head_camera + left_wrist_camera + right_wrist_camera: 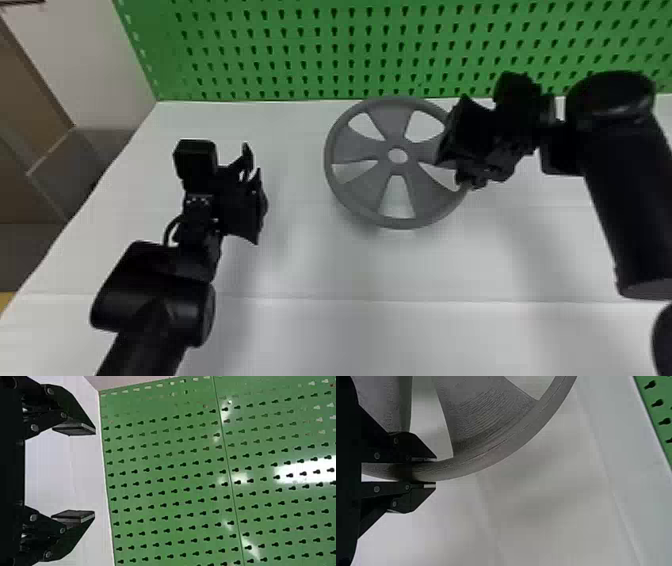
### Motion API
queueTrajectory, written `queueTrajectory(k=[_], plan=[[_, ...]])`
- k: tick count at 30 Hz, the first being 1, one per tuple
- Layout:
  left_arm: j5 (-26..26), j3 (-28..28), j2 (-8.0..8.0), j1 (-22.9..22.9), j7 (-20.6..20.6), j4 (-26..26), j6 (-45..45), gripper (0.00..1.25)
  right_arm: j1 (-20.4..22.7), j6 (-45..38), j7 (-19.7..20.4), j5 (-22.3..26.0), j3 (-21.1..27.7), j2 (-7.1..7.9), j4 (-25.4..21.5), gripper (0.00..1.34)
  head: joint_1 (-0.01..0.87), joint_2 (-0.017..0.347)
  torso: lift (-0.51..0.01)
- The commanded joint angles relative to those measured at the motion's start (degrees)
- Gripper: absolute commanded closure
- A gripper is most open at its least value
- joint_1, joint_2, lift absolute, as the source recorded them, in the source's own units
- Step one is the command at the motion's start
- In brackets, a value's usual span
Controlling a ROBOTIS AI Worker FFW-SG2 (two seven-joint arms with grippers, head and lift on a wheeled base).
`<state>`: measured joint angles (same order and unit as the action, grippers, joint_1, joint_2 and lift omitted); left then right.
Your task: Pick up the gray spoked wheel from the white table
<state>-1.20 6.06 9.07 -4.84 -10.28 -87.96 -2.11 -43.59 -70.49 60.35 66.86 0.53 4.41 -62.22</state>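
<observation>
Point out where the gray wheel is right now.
In the head view the wheel is just right of centre, in front of the green board, with the right arm's fingers closed on its right rim.

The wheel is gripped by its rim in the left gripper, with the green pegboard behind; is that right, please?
Not quite: the right gripper grips the wheel by its rim, as the right wrist view shows; the green pegboard is indeed behind.
</observation>
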Motion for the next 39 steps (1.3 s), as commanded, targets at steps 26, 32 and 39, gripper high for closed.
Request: queueTrajectory(k=[26, 32, 39], plan=[[-1.6, -3.1, -0.02, 2.5, 0.0, -4.0, 0.0, 0.5, 14.1, 25.1, -54.9, -42.2, 0.7, 1.66, -18.9, 1.09, 0.779, 0.107, -0.07], [-2.0, -3.5, -0.02, 2.7, 0.0, -4.5, 0.1, 0.5, 17.0, 33.3, -60.4, -48.0, 0.0, 1.83, -18.7, 1.09, 0.779, 0.107, -0.07], [-2.7, -3.6, -0.11, 3.0, 0.0, -4.5, 0.4, 0.5, 20.8, 50.4, -61.9, -52.8, -1.8, 0.96, -16.8, 1.09, 0.779, 0.107, -0.07]])
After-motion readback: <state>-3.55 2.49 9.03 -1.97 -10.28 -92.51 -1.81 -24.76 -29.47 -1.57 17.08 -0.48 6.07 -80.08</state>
